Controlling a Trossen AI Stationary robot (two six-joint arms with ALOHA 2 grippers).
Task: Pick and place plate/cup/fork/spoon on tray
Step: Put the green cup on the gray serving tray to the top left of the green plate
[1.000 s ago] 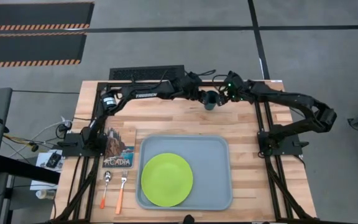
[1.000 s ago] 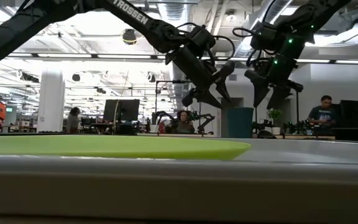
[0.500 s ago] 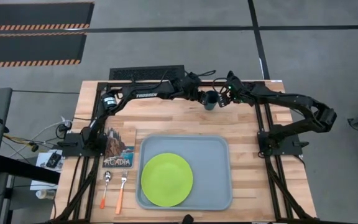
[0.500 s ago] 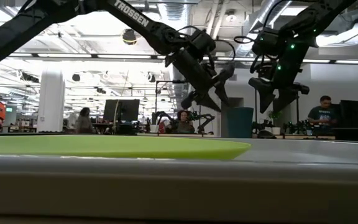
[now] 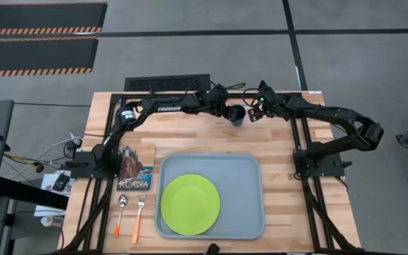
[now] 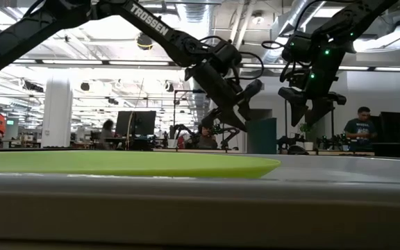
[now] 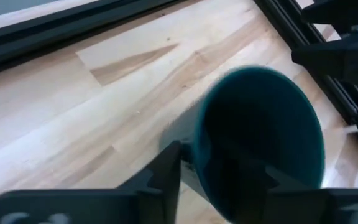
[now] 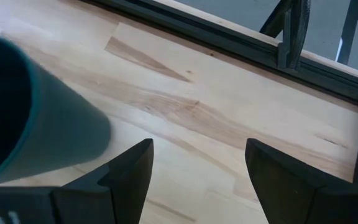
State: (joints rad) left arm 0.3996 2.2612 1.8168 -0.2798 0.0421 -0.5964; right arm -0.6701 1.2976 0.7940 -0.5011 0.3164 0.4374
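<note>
Small dark teal round cup (image 5: pixel 237 114) standing at the wooden table's (image 5: pixel 190 138) far edge, left gripper (image 5: pixel 227 112) closing in — fingers spread around its rim, right gripper (image 5: pixel 256 112) hovering just beside it, fingers apart — gripping nothing, round lime-green plate (image 5: pixel 190 205) lying on the pale grey-blue rectangular tray (image 5: pixel 243 191).

You have a tabletop (image 5: pixel 211 142) of pale butcher-block wood, smooth with visible grain and a satin sheen. Your cup (image 7: pixel 260 137) reads as smooth matt teal plastic. The tray (image 5: pixel 250 212) looks like matt grey-blue plastic, the plate (image 5: pixel 190 205) smooth lime plastic. Both end effectors' fingers (image 8: pixel 129 174) are matt black
</note>
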